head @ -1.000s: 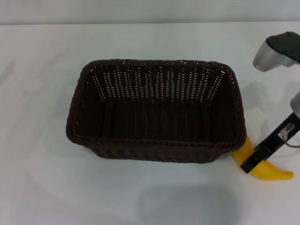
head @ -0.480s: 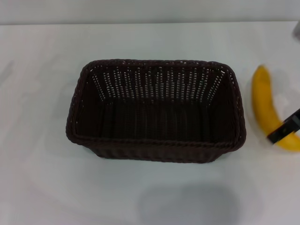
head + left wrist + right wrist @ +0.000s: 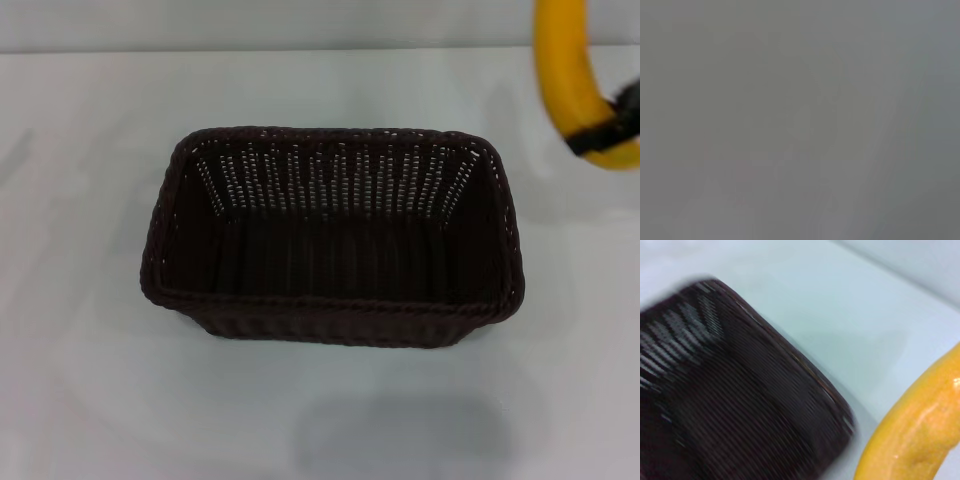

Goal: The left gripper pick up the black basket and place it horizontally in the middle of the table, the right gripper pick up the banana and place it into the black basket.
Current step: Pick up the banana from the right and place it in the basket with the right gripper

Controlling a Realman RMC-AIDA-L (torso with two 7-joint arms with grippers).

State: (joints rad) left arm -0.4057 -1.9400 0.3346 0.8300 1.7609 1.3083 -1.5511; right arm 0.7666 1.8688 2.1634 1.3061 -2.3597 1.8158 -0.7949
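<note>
The black basket (image 3: 330, 235) stands lengthwise across the middle of the white table (image 3: 80, 200), open side up and empty. My right gripper (image 3: 608, 128) is shut on the yellow banana (image 3: 568, 75) and holds it high in the air at the top right, beyond the basket's right end. Only a black finger across the banana shows. In the right wrist view the banana (image 3: 920, 430) is close up, with the basket (image 3: 730, 390) to the left of it. My left gripper is out of view; its wrist view shows only grey.
The table's far edge (image 3: 300, 50) meets a grey wall. A soft shadow (image 3: 400, 435) lies on the table in front of the basket.
My right gripper has lifted the banana from the table at the basket's front right corner, up and toward the far right. The basket has not moved.
</note>
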